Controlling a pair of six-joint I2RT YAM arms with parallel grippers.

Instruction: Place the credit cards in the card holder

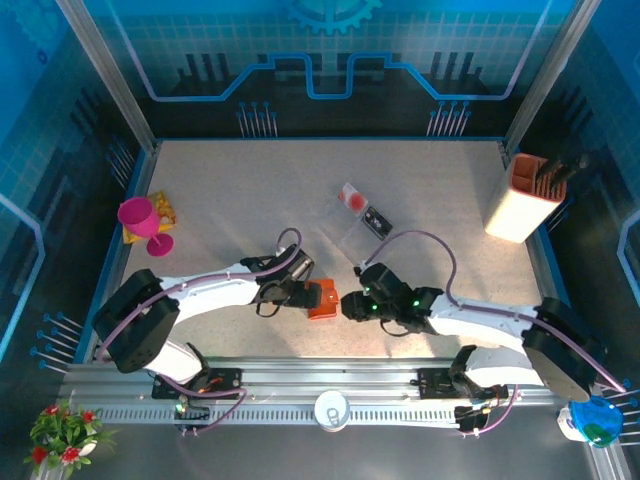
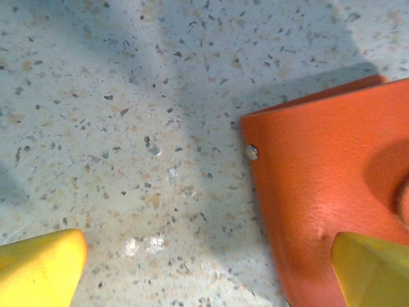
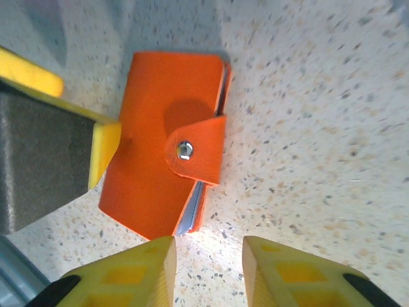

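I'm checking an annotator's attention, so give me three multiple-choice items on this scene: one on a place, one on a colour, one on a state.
1. The card holder lies: A) at the far edge B) between the left gripper and right gripper C) at the far left.
2. The goblet is: A) green B) white C) pink.
3. The card holder is: A) closed, tab over its front B) spread open flat C) standing on edge.
Answers: 1 B, the top view shows both grippers flanking it; 2 C, its bowl and foot are pink; 3 A, the right wrist view shows the snap tab folded across the front.
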